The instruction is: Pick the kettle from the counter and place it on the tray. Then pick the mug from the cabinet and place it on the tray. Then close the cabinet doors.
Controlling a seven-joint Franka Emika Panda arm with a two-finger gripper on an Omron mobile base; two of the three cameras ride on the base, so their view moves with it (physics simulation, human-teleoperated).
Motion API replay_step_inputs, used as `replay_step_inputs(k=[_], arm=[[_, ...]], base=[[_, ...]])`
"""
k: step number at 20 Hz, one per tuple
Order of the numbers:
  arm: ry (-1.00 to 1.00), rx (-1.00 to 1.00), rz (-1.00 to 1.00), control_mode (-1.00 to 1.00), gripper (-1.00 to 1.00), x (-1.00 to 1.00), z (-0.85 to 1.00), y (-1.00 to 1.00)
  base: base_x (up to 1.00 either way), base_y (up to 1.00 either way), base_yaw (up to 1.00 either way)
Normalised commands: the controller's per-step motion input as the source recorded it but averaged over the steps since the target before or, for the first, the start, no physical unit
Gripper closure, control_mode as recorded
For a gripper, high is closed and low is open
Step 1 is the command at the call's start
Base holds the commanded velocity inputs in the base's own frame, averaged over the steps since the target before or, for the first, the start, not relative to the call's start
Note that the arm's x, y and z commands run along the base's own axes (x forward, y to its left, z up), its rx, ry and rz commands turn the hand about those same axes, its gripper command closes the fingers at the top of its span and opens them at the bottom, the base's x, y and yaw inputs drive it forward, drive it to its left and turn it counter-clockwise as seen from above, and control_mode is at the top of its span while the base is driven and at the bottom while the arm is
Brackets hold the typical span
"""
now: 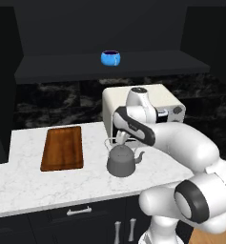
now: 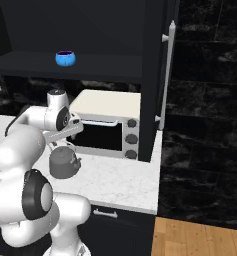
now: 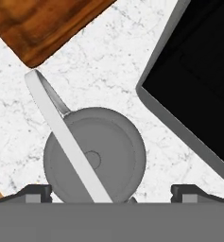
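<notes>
Kettle (image 1: 120,162) not yet lifted
Gripper (image 3: 111,191) hovers above it, jaws apart; tray (image 1: 62,147) bare, mug (image 1: 110,58) shelved (everything remains).

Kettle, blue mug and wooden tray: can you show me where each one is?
kettle (image 1: 120,162), left base view, on its round grey body.
mug (image 1: 110,58), left base view, on its blue side.
tray (image 1: 62,147), left base view, on its bare wooden middle.
</notes>
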Motion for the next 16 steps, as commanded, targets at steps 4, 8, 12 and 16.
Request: replay_step_inputs(k=[4,8,12,16], arm=[[0.00,0.00,0.02,-1.00,-1.00,0.15,-0.15,0.00],[0.00,0.00,0.04,-1.00,-1.00,0.00,-0.18,0.00],[0.00,0.00,0.04,-1.00,-1.00,0.00,-0.33,0.07],[0.00,0.00,0.00,-1.00,1.00,0.06,-0.23,0.17]], base=[[0.00,0.00,0.00],[0.00,0.00,0.00],[0.00,0.00,0.00],[0.00,0.00,0.00]])
